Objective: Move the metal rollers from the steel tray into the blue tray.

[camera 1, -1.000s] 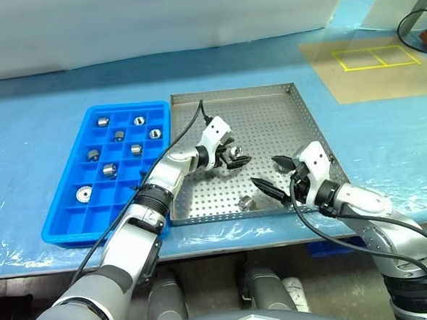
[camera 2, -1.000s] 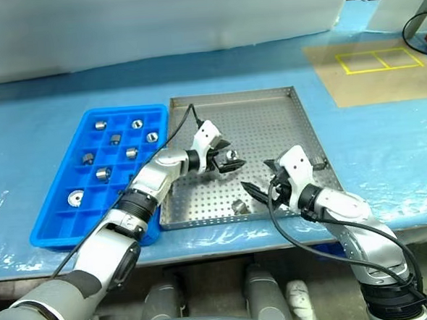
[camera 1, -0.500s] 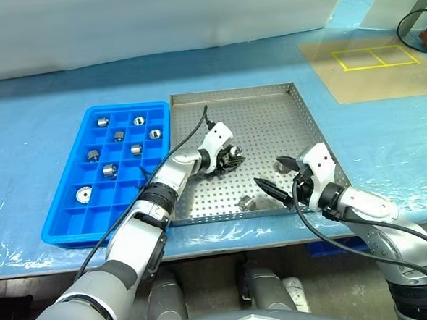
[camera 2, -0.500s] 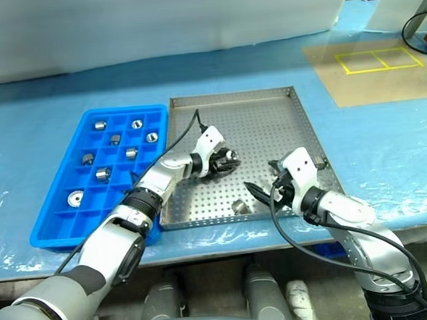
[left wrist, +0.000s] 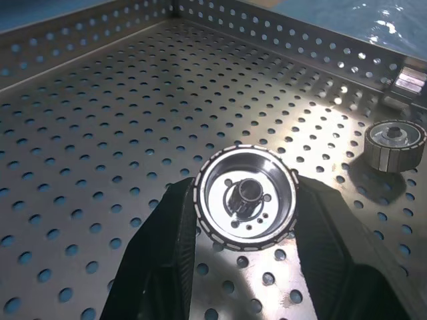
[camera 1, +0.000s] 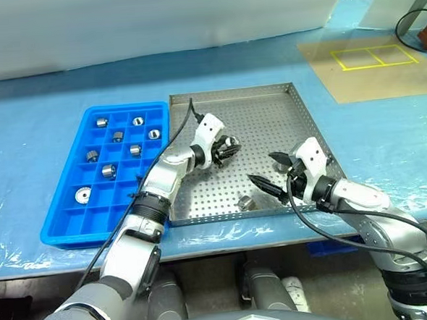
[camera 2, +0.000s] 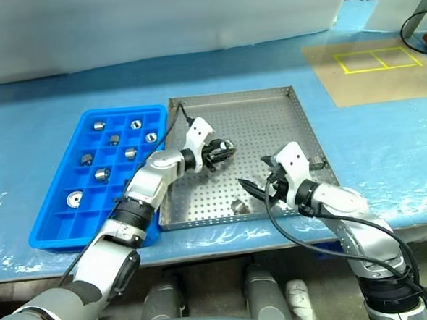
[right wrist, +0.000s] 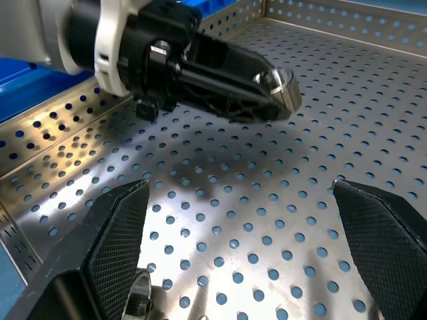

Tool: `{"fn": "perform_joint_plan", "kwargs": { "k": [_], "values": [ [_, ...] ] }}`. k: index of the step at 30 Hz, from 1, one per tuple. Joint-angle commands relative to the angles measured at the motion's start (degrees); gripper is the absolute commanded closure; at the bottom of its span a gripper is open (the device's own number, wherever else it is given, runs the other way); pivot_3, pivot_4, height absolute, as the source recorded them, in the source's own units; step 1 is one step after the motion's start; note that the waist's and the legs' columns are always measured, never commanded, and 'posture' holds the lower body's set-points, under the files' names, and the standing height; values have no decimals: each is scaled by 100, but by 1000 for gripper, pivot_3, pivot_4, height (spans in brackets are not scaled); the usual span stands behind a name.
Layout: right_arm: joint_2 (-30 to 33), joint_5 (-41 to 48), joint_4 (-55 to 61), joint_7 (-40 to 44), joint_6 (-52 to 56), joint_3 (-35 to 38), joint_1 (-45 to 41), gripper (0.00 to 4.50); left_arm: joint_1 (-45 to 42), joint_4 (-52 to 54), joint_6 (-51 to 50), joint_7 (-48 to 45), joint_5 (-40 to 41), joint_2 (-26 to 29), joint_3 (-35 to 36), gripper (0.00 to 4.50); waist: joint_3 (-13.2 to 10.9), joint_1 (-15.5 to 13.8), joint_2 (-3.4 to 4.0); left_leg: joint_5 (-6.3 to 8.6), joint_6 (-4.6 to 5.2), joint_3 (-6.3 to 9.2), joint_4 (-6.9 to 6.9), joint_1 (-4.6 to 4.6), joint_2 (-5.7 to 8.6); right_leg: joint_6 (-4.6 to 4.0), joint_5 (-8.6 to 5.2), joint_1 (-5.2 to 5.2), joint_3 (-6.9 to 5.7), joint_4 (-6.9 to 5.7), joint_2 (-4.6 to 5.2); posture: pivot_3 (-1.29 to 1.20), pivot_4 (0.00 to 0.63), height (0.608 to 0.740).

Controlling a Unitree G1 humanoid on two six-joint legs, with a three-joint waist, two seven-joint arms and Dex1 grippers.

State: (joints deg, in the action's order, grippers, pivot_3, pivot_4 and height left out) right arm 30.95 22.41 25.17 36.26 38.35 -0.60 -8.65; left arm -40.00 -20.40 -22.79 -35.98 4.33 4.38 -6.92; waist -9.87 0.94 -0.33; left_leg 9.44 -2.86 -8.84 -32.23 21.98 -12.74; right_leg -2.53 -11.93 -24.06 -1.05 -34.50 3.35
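Metal roller (left wrist: 245, 198) now clamped in left gripper (camera 1: 227, 147) jaws, lifted off steel tray (camera 1: 268, 109), jaws were spread a second ago, loose roller (camera 1: 246, 201) near front rim, right gripper (camera 1: 271, 173) jaws wide, empty, eight rollers in blue tray (camera 1: 65, 221), table (camera 1: 37, 120)

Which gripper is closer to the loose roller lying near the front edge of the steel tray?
Right. The right gripper hangs open just beside that roller, while the left gripper, shut on another roller, is farther back over the steel tray.
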Motion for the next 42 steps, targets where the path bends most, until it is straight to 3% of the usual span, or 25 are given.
{"fn": "perform_joint_plan", "kwargs": {
  "k": [1, 8, 14, 23, 30, 42],
  "values": [
    [-11, -32, -257, 260, -288, -200, -340, 0, 377, 1328, -504, 695, 123, 39, 393, 2786, -1, -25, 1, 0, 0, 0, 0, 2, 0, 0, 0, 0, -1, 0, 0, -229, 150, 740],
    [-127, -165, -1053, 761, -663, -649, -929, 0, 1746, 3304, -959, 1838, 64, 110, 908, 2786, -1, -84, 1, 0, 0, 2, 4, 8, -4, -1, -1, -1, -12, 5, 1, -97, 150, 740],
    [-301, -300, -1781, 1247, -1015, -983, -1452, 0, 2792, 4711, -1193, 2500, 76, 107, 1194, 2786, -4, -298, 1, 0, -1, 6, 3, 9, -7, 0, -2, -2, -20, 4, 3, 35, 150, 740],
    [-644, -480, -2652, 1868, -1425, -1365, -2053, 0, 4105, 6117, -1776, 3028, 50, 131, 1297, 2786, -6, -592, -3, 0, -2, 9, 9, 21, -7, 0, -3, -11, -25, 8, 5, 215, 150, 740],
    [-884, -619, -3252, 2283, -1689, -1515, -2449, 0, 4917, 6880, -2020, 3440, -6, -4, 1387, 2786, -7, -830, -4, 0, -4, 13, 9, 24, -6, 2, -4, -14, -27, 7, 7, 307, 150, 740],
    [-1058, -784, -3605, 2571, -1896, -1508, -2644, 0, 5334, 6956, -2377, 3628, 19, -77, 1379, 2786, -7, -1072, -3, 0, -4, 21, 10, 29, -8, 7, -7, -15, -30, 7, 4, 338, 150, 740]
  ]
}}
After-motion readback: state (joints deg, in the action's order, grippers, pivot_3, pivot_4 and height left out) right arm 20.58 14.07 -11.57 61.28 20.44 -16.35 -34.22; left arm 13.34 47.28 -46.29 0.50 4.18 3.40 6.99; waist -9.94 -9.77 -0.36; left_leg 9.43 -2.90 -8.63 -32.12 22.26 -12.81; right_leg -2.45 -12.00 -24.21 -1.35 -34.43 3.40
